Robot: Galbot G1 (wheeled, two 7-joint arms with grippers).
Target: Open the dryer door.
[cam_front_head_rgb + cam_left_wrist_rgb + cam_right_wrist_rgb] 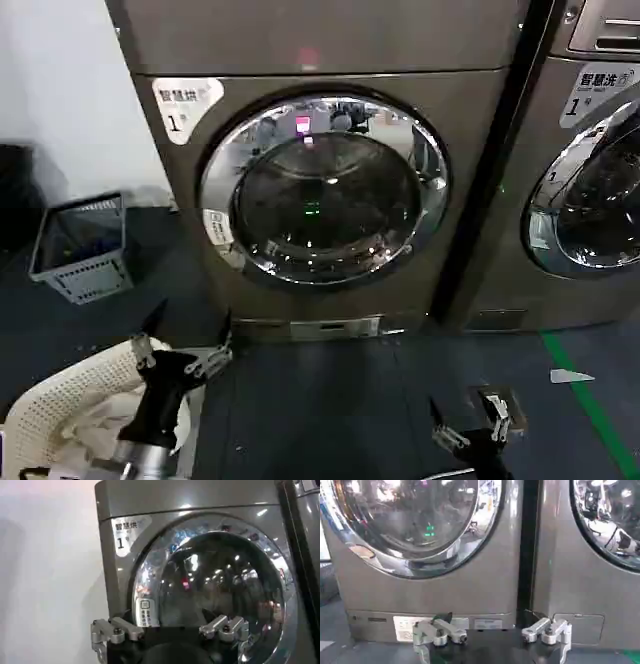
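Low down, both claws gape — left claw [183, 352], right claw [468, 420].

A white corner sticker [186, 106] on the bronze-brown machine [190, 200] is showing Chinese characters, seemingly "智慧烘", over a large "1". The neighbouring grey machine [520, 250] is wearing a like sticker [596, 92], its characters seemingly "智慧洗", again with a "1". A small white label [144, 612] on the dryer door [325, 190] rim is carrying print too small to read.
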